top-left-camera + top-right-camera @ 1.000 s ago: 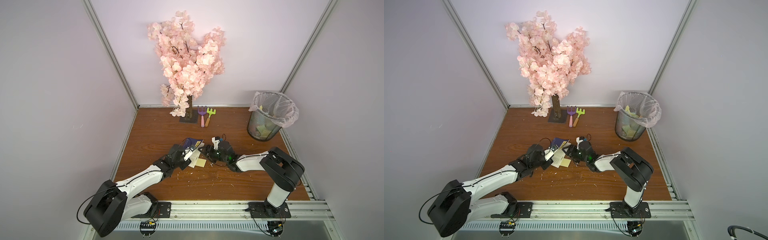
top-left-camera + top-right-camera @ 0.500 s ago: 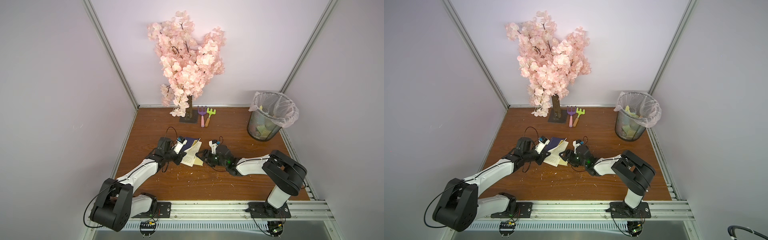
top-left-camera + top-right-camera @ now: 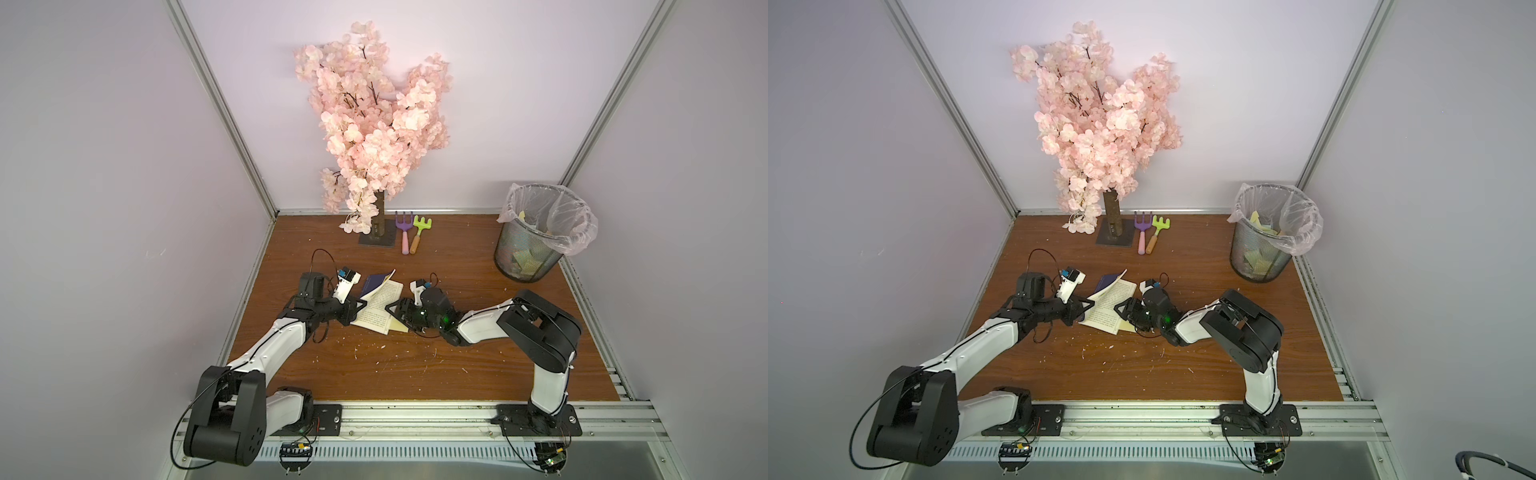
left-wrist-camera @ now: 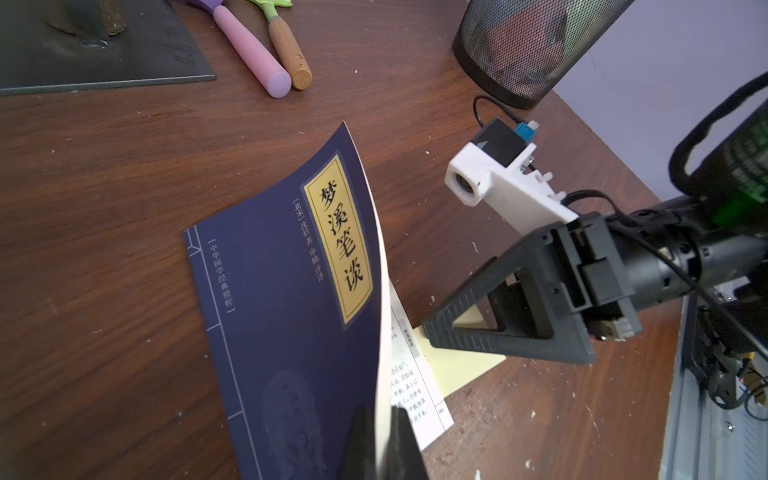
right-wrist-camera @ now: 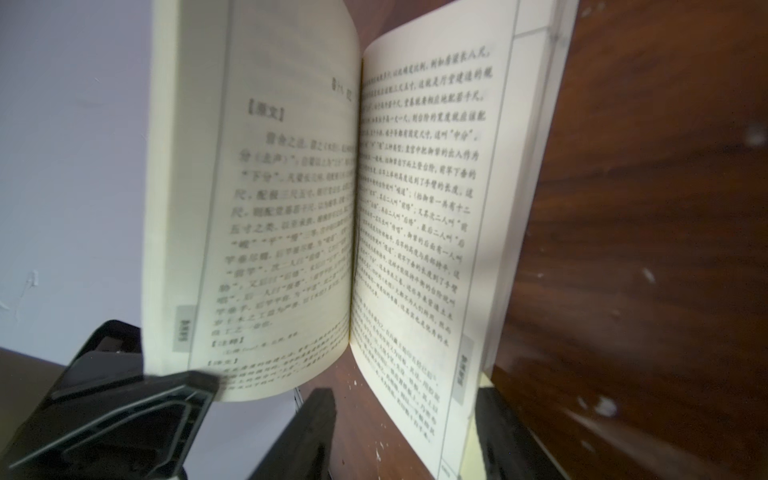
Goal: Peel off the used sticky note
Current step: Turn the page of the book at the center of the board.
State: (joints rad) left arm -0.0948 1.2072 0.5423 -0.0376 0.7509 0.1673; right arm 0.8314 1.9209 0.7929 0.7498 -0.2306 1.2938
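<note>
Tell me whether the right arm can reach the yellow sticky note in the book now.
Probably yes: the left gripper holds the book open, the sticky note pokes out uncovered at its edge, and the open right gripper sits right at it.

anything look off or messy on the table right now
Pale flecks litter the table near the book. The book sits askew, its cover pinched up by the left claw, and a yellow sticky note pokes out beneath its pages.

Book cover (image 4: 291,291) swung wider open in left fingers (image 4: 365,440), right fingers (image 4: 498,343) narrowed, advanced over sticky note (image 4: 461,365)
</note>
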